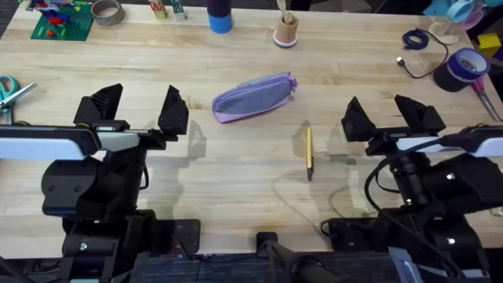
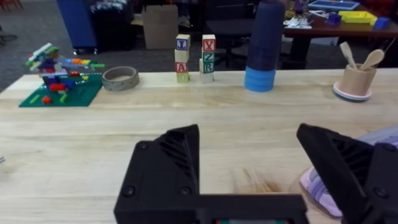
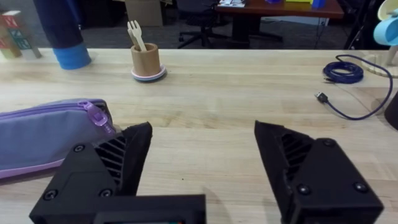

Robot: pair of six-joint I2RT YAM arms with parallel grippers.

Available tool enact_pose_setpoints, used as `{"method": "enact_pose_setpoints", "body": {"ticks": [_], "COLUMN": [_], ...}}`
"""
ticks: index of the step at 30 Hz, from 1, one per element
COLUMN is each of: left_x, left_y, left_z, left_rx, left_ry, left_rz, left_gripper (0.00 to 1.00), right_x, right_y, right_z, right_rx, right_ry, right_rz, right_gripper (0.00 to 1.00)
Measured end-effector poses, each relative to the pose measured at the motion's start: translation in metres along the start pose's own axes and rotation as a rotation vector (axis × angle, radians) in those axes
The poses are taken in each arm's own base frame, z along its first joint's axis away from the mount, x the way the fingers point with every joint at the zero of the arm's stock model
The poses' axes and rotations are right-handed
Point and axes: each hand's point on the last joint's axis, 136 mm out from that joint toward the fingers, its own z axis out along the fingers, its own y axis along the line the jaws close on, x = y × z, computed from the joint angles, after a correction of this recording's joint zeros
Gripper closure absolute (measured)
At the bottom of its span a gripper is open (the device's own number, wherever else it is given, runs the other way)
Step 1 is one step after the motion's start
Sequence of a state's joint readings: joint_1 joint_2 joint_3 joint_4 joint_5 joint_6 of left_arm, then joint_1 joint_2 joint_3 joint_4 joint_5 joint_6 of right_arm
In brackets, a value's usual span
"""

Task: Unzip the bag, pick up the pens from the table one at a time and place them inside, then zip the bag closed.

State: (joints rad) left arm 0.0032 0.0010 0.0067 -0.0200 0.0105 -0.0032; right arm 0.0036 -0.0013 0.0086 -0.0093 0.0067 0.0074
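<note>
On the wooden table (image 1: 259,169) we see the lavender pencil pouch (image 1: 253,97) lying a little behind the middle, tilted, its zipper run to the far right end where the lilac pull (image 3: 95,116) hangs over the fabric; the pouch looks zipped along the length we can see. Just in front and to the right of it, apart from it, the yellow-orange pen (image 1: 309,152) lies nearly straight fore and aft, dark tip toward the arms' bases.

Our left gripper (image 1: 132,109) sits to the left of the pouch with its black fingers spread wide and nothing between them; from the left wrist camera the pouch's end (image 2: 329,180) shows just beside one finger (image 2: 348,171), but they do not touch. Our right gripper (image 1: 392,116) hovers to the right of the pen, well clear of it, fingers likewise spread and empty, with bare wood between them.

Along the far edge of the table stand a green brick baseplate with a small build (image 2: 57,81), a roll of tape (image 2: 120,78), lettered wooden blocks (image 2: 194,58), a blue cylinder (image 2: 263,46) and a small wooden cup holding utensils (image 3: 147,57). A coiled blue cable (image 3: 344,73) lies at the far right, and scissors (image 1: 11,89) at the left edge
</note>
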Motion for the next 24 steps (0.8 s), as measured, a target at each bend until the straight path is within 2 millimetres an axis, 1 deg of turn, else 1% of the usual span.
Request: {"method": "enact_pose_setpoints", "body": {"ticks": [14, 19, 24], "left_x": [-0.001, -0.011, -0.011], "left_y": [0.003, 0.008, 0.01], "left_z": [0.0, 0.0, -0.001], "left_rx": [-0.015, -0.046, -0.058], "left_ry": [-0.002, -0.044, -0.043], "left_rz": [0.012, 0.017, 0.018], "left_gripper": [0.005, 0.006, 0.007], "right_x": [0.005, 0.003, 0.002], "right_y": [0.0, -0.001, -0.001], "right_z": [0.0, 0.0, 0.0], "right_rx": [0.0, 0.004, 0.004], "right_ry": [0.021, 0.014, 0.014], "right_rz": [0.012, 0.012, 0.024], "right_gripper": [0.004, 0.005, 0.005]}}
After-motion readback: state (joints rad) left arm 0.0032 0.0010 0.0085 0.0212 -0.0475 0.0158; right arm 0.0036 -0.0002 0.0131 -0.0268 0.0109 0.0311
